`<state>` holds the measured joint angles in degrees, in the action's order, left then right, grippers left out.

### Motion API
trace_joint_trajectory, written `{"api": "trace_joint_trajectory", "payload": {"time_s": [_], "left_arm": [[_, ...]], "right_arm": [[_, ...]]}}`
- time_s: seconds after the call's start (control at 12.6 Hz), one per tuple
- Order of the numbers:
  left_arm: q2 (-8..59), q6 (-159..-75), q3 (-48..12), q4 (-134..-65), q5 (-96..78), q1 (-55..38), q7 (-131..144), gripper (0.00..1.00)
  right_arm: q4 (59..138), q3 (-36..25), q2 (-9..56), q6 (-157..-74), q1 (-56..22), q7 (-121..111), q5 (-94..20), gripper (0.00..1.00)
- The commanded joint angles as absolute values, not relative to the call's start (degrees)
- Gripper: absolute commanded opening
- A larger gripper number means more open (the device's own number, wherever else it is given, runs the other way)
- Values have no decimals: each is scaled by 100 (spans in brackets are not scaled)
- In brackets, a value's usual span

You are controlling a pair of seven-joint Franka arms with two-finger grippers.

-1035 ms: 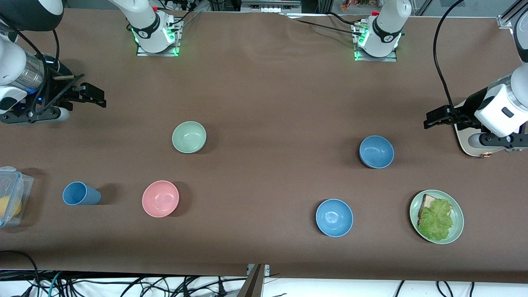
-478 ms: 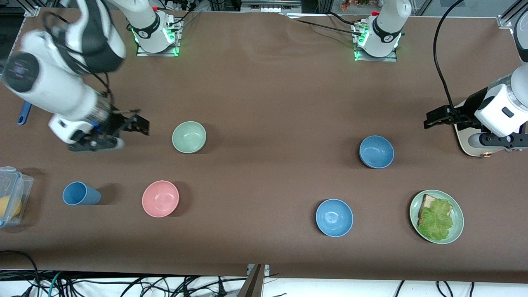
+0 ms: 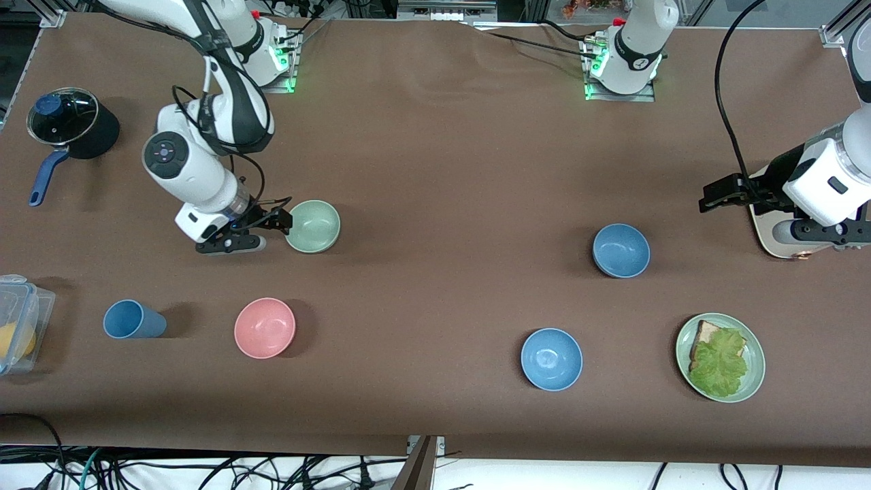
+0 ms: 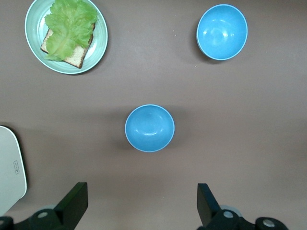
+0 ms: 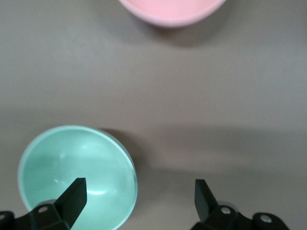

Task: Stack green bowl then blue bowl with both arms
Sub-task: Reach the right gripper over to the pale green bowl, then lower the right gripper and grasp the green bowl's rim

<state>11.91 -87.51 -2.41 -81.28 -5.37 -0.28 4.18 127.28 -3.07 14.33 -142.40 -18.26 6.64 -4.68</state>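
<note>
The green bowl (image 3: 312, 226) stands upright on the brown table at the right arm's end. My right gripper (image 3: 273, 227) is open and hangs over the bowl's rim on the side toward the right arm's end. In the right wrist view one finger (image 5: 73, 195) is over the inside of the green bowl (image 5: 72, 172), the other over bare table, with the rim between them and the gripper (image 5: 139, 199) empty. The muted blue bowl (image 3: 620, 250) stands toward the left arm's end. My left gripper (image 3: 712, 197) waits open beside it. In the left wrist view that gripper (image 4: 141, 194) faces the blue bowl (image 4: 149, 128).
A pink bowl (image 3: 265, 327), a blue cup (image 3: 133, 320) and a clear box (image 3: 20, 320) lie nearer the front camera. A black pot (image 3: 68, 122) stands at the right arm's end. A glossy sky-blue bowl (image 3: 551, 358), a lettuce plate (image 3: 752, 381) and a white board (image 3: 765, 235) lie toward the left arm's end.
My right arm has swung in from the table's end to the green bowl's rim, uncovering the black pot. The left arm and the bowls have not moved.
</note>
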Motion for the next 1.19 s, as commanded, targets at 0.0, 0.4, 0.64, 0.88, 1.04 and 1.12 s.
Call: {"api": "trace_joint_trajectory", "payload": {"time_s": [0.0, 0.4, 0.64, 0.88, 1.04, 1.12], "left_arm": [[1327, -8675, -229, -7954, -650, -26, 325, 100], [1397, -8684, -211, -7954, -668, 35, 308, 100], [1450, -8701, -220, -7954, -659, -9, 299, 100], [1468, -8701, -229, -7954, -659, -9, 325, 100], [1459, -8701, -229, -7954, -659, 9, 334, 100], [1459, -8701, -229, -7954, -659, -9, 325, 100]], "right_arm": [[13157, -123, 1405, -14685, -1828, 826, -545, 98], [13148, -105, 1652, -14809, -1828, 861, -545, 0], [13131, -27, 1766, -14976, -1837, 993, -545, 0], [12790, 96, 1732, -14811, -1846, 1134, -527, 0], [11967, 184, 1862, -14049, -2142, 1317, -597, 0], [11414, 185, 2133, -13732, -2432, 1736, -711, 0]]}}
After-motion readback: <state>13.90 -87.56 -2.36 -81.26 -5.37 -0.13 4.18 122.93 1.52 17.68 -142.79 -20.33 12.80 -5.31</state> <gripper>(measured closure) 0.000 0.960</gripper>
